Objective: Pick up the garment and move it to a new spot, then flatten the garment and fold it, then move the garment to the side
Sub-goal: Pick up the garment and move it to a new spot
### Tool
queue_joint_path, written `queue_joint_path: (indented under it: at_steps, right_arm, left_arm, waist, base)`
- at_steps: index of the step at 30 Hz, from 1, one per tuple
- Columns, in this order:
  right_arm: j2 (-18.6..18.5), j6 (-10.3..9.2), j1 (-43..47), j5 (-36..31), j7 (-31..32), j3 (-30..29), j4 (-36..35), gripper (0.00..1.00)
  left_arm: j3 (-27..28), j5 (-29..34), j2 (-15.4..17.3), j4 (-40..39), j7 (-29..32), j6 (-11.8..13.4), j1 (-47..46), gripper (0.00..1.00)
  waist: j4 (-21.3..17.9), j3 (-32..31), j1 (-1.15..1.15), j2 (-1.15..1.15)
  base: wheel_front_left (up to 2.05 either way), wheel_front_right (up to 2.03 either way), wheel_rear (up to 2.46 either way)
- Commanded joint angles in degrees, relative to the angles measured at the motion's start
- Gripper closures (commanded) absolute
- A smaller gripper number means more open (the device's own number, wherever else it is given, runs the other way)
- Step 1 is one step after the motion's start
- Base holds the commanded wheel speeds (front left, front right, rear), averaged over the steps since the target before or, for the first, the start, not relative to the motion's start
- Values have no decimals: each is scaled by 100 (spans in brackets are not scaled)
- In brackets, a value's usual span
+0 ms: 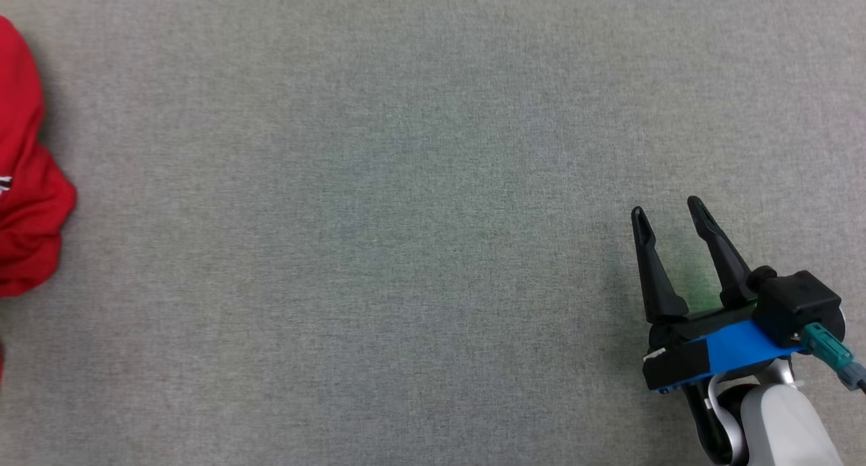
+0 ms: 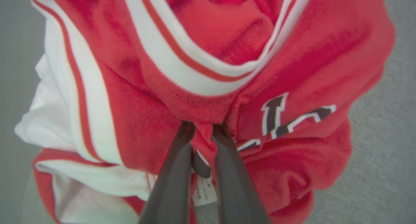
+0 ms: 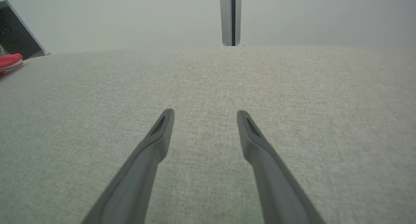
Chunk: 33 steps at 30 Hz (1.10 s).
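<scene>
The garment [image 1: 30, 182] is a red jersey with white stripes and dark lettering, bunched in a heap at the far left edge of the head view. In the left wrist view the garment [image 2: 292, 55] is very close, and my left gripper [image 2: 204, 128] is shut on a red fold of it just below the striped collar. A small sliver of the garment [image 3: 9, 62] shows at the far left of the right wrist view. My right gripper [image 1: 670, 212] hovers at the lower right over bare fabric, open with nothing between its fingers [image 3: 162, 126].
A grey woven cloth surface [image 1: 406, 216] covers the whole work area. Beyond its far edge stands a pale wall with a vertical metal post [image 3: 230, 17]. A dark panel [image 3: 14, 38] leans at the far left.
</scene>
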Motion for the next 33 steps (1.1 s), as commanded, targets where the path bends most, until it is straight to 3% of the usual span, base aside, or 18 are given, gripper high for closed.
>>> queue_joint_path:
  at_steps: [1,10,17,23,33]
  right_arm:
    - [-18,3,32,48,-38,-5,18,0]
    - [-18,3,173,183,-123,52,289,0]
    - [-20,3,308,371,-185,119,490,0]
    - [-19,3,431,509,-268,130,654,0]
    - [-19,3,469,535,-256,75,628,0]
  left_arm:
    - [26,-26,-1,10,-123,-78,-24,100]
    - [-79,142,203,-227,-627,-574,-633,100]
    - [-296,258,254,-603,-544,-874,-1331,100]
    - [-670,337,-22,-1317,-212,-923,-2009,100]
    - [-1388,52,-911,-2134,83,-1236,-2430,100]
  waist:
    - [63,-122,-1,0]
    - [306,-968,-1,0]
    - [380,-1531,-1,0]
    - [262,-1921,-1,0]
    - [-421,-2051,-1,0]
  base:
    - [0,0,0]
    - [0,0,0]
    - [0,0,0]
    - [0,0,0]
    - [0,0,0]
